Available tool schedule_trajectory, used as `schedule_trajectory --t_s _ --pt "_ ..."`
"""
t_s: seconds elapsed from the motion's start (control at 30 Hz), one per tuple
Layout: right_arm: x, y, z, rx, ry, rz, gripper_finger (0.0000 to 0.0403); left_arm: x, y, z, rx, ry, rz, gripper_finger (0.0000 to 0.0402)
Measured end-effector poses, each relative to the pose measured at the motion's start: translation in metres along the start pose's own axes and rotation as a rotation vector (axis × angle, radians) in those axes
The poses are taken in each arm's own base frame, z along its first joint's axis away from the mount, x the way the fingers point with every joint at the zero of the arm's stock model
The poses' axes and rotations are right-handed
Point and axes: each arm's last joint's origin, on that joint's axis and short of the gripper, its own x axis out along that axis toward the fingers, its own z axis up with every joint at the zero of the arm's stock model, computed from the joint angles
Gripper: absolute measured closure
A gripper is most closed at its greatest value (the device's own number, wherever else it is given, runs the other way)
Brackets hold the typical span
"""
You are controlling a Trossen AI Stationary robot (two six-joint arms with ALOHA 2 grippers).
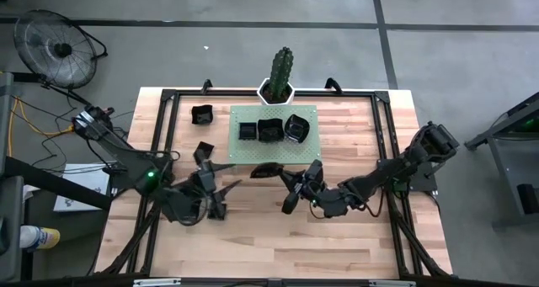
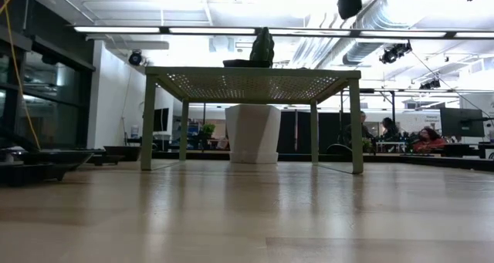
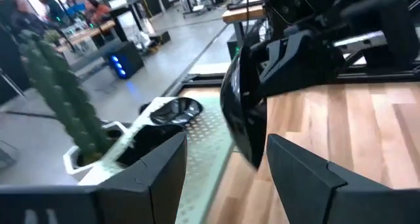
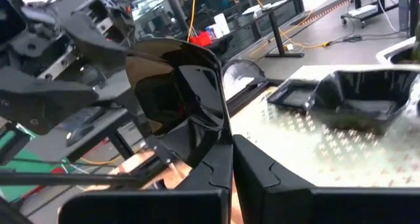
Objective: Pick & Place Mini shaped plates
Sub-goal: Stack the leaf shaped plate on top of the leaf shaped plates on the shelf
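The mini shaped plates are small glossy black dishes. Three sit on the pale green perforated stand (image 1: 274,148): one (image 1: 247,130), one (image 1: 269,130) and one (image 1: 296,127). At least three more lie on the table's left part. My right gripper (image 1: 282,182) is at the stand's near edge, shut on another plate (image 1: 265,171). My left gripper (image 1: 226,186) is open, high over the table just left of that plate, and points at it. The left wrist view shows the held plate (image 3: 239,119) edge-on between the open fingers. My right gripper pinches the plate's rim (image 4: 213,142) between its two fingers. The fingers come roughly level from the table's right. The plate (image 4: 177,92) stands on edge above the fingers with its edge toward the table's left. Its lower edge is well clear of the table.
A green cactus in a white pot (image 1: 280,72) stands at the table's far edge behind the stand. A black frame (image 1: 253,93) runs round the table top. Bare wood (image 1: 253,245) lies along the near edge. People sit in the room beyond (image 2: 424,139).
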Motion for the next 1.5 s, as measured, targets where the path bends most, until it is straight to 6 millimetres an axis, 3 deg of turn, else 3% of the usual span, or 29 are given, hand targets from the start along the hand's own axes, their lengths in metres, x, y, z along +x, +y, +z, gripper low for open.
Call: schedule_trajectory --t_s 0.17,0.57,0.9,1.3,1.5 --pt "0.002 -0.005 0.018 0.003 -0.017 -0.019 0.0403 -0.016 0.009 -0.001 0.056 0.003 0.015 0.0195" --pt "0.005 -0.024 0.053 0.049 -0.03 -0.086 0.0403 -0.029 0.04 -0.007 0.182 0.068 -0.005 0.0195" --pt "0.016 -0.036 0.065 0.096 -0.035 -0.112 0.0403 -0.044 0.072 -0.008 0.22 0.094 -0.029 0.0195" --pt "0.043 -0.062 0.072 0.242 0.054 -0.12 0.0403 -0.046 0.074 -0.008 0.322 0.106 -0.115 0.0195" --pt "0.047 -0.086 0.092 0.316 0.149 -0.134 0.0403 -0.048 0.081 -0.014 0.34 0.085 -0.165 0.0195"
